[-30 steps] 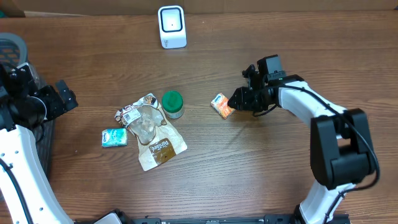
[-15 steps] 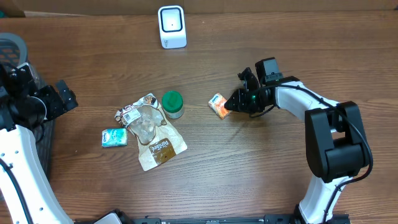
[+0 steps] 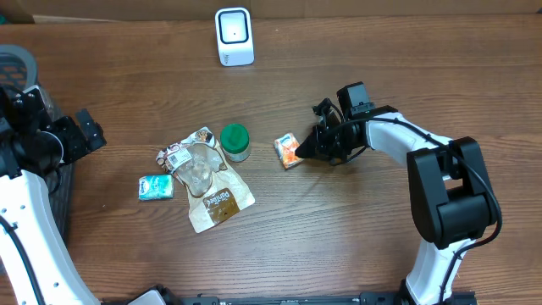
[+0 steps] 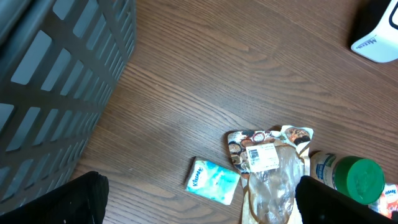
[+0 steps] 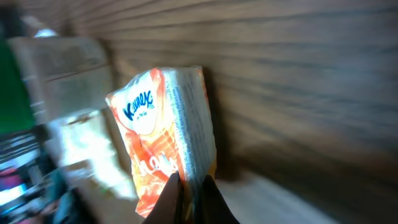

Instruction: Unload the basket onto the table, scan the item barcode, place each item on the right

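An orange Kleenex tissue pack [image 3: 287, 151] lies right of the table's middle, and my right gripper [image 3: 306, 150] is shut on its right edge. In the right wrist view the pack [image 5: 160, 140] lies roughly flat with its thin side pinched between the gripper [image 5: 191, 200] fingers. The white barcode scanner [image 3: 234, 36] stands at the back of the table, far from the pack. My left gripper [image 3: 87, 131] hangs open and empty at the far left; in its own view the gripper [image 4: 202, 210] spans the teal pack below it.
A green-lidded jar [image 3: 235, 141], a clear snack bag [image 3: 207, 180] and a teal tissue pack [image 3: 156, 187] lie left of centre. A grey slatted basket [image 4: 56, 81] is by the left arm. The scanner's corner [image 4: 379, 34] shows at the left wrist view's top right.
My right gripper has closed on the orange pack while sliding left, and the pack has moved left with it. The left arm has not moved.
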Controlling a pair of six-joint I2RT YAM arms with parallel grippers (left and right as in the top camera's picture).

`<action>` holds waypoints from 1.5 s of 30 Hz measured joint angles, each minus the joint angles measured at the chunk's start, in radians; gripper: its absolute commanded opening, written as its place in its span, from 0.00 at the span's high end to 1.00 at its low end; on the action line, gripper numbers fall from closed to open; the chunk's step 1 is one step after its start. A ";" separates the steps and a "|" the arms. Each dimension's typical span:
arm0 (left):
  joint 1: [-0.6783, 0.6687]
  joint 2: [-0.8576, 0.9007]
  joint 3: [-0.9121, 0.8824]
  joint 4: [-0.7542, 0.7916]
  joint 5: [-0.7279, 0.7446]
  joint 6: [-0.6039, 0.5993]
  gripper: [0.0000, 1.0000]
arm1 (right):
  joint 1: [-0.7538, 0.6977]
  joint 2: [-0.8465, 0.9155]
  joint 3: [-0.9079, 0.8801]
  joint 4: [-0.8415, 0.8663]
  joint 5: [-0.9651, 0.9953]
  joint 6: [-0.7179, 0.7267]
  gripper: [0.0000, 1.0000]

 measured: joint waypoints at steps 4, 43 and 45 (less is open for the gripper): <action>0.000 0.000 0.000 0.000 0.000 0.000 0.00 | -0.018 -0.016 0.000 0.000 -0.152 0.000 0.96; 0.000 0.000 0.000 0.000 0.000 0.000 0.00 | -0.163 -0.158 0.000 0.135 -0.788 0.101 0.96; 0.000 0.000 0.000 0.000 0.000 0.000 0.01 | -0.163 -0.158 0.000 0.140 -0.788 0.092 0.96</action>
